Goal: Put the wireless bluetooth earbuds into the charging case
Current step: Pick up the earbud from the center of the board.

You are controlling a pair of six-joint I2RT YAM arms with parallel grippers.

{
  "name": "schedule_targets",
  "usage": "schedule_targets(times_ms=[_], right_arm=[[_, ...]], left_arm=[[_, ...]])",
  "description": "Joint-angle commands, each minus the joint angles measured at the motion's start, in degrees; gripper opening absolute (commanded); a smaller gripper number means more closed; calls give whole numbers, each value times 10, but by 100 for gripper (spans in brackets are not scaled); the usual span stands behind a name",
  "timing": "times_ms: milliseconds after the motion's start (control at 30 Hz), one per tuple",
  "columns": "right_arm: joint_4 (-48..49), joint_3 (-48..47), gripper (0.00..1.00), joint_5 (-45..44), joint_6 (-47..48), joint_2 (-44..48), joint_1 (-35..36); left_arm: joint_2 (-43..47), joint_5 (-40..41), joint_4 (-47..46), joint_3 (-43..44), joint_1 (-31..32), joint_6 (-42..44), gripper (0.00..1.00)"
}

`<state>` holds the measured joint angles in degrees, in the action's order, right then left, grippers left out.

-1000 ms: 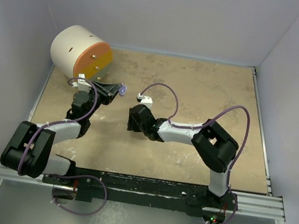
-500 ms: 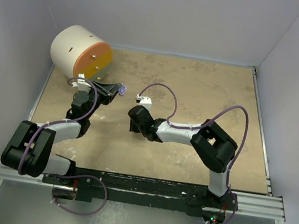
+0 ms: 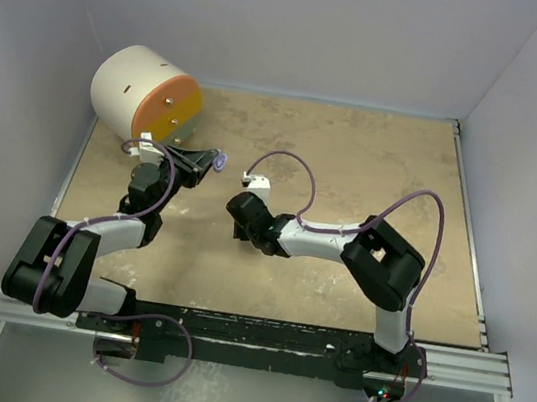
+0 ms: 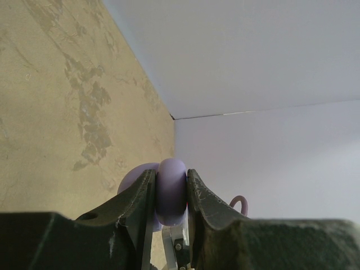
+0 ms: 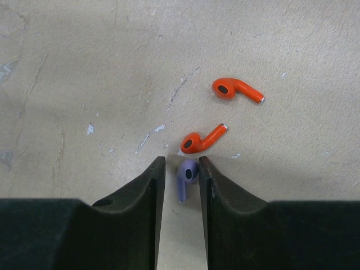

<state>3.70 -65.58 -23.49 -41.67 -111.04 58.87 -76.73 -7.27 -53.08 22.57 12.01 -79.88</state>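
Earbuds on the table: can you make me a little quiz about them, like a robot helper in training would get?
1. True or false: the lavender earbud lies far away from the right gripper.
2. What does the left gripper hold? A) a red earbud B) a lavender round case C) nothing
3. How many red earbuds lie on the table in the right wrist view?

Key: 1 false, it lies between that gripper's fingers. 2 B. 3 two.
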Motion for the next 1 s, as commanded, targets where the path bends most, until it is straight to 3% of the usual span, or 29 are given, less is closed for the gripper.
schedule_targets(times_ms=[0, 333, 667, 767, 967], right_arm=[[-91, 10, 32, 14, -9, -36, 9], [-94, 10, 27, 15, -9, -43, 9], [-99, 9, 11, 15, -8, -39, 9], [-93, 10, 4, 16, -6, -22, 9], [-44, 22, 0, 20, 20, 61, 8]], left_arm=[[1, -8, -40, -7, -6, 3, 0], [2, -9, -41, -9, -8, 2, 0], [2, -10, -41, -9, -9, 2, 0], [1, -10, -41, -10, -9, 2, 0], [2, -12, -40, -8, -10, 2, 0]])
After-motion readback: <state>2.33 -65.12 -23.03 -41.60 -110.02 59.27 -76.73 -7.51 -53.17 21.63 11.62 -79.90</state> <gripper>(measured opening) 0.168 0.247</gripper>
